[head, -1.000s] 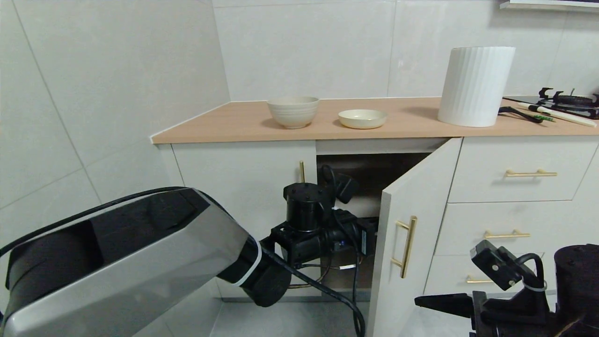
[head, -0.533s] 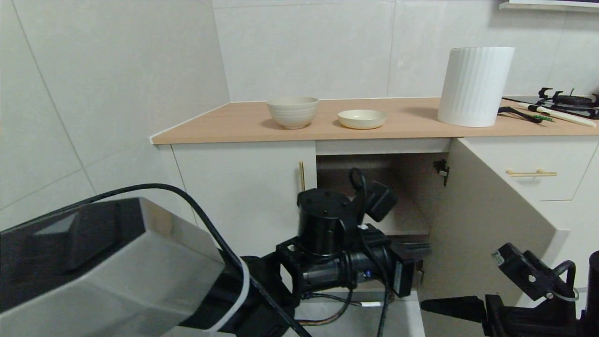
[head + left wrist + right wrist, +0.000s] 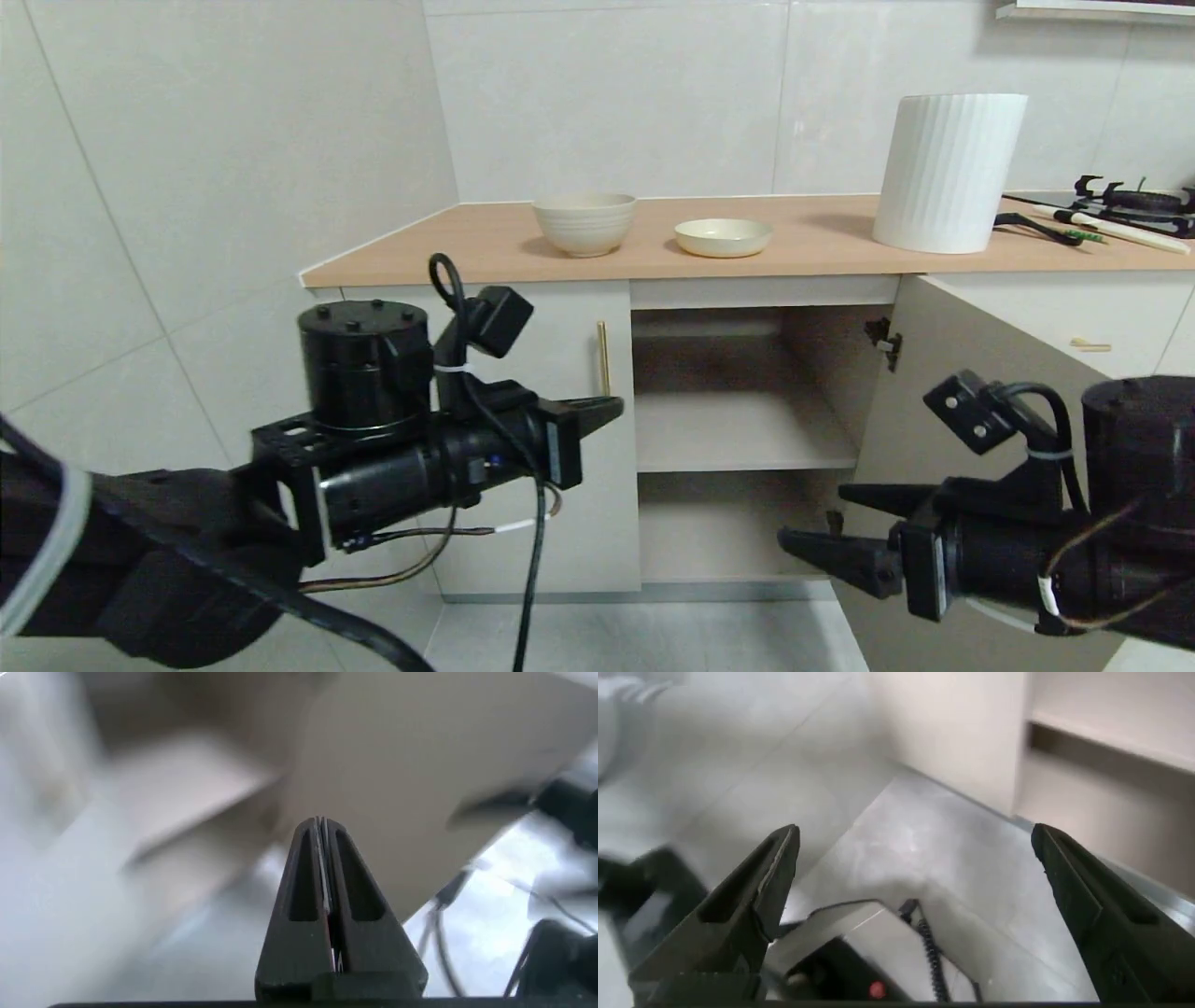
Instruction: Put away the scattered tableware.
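On the wooden counter [image 3: 840,233] a ribbed cream bowl [image 3: 585,222] stands just left of a shallow cream dish [image 3: 723,236], the two apart. From this angle only a sliver of the bowl's inside can be seen. A tall white ribbed canister [image 3: 950,173] stands farther right on the same counter, its top rim below eye level. Below the dish, the cabinet [image 3: 822,373] stands open, its door [image 3: 952,411] swung out to the right and a shelf [image 3: 738,434] splitting the space into an upper and a lower part. The left gripper [image 3: 597,409] [image 3: 320,831] hangs in front of the closed left door [image 3: 551,345], near its brass handle [image 3: 602,359]. Its fingers are pressed together with nothing between them. The right gripper [image 3: 817,518] [image 3: 913,845] sits low on the near right beside the open door, fingers spread wide and holding nothing. Bowl and dish both lie well above and beyond either gripper, untouched.
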